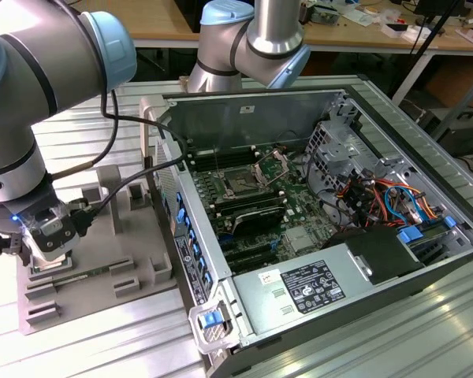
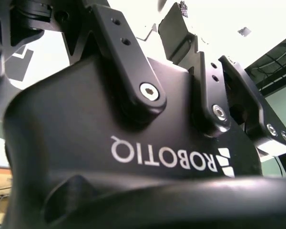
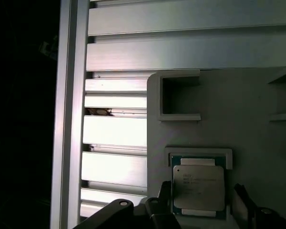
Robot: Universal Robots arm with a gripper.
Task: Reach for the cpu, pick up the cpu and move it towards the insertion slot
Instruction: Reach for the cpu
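The gripper (image 3: 202,193) hangs low over the cpu (image 3: 199,183) with its jaws apart. One dark finger (image 3: 165,193) is just beside one edge of the chip, the other a little off the opposite edge, and nothing is gripped. The cpu lies flat in a shallow grey frame (image 3: 198,153) on the grey fixture plate (image 3: 248,105), its pale lid carrying small dark print. In the second wrist view, white lettering (image 2: 164,160) crosses the gripper's black body. The plate rests on a ribbed aluminium table (image 3: 114,129). Well apart, toward the exterior view's right, the open computer case (image 1: 426,150) holds the insertion slot (image 1: 240,183) and a power supply (image 1: 363,260) with a white label (image 1: 311,287). Wooden benches (image 1: 154,20) stand behind.
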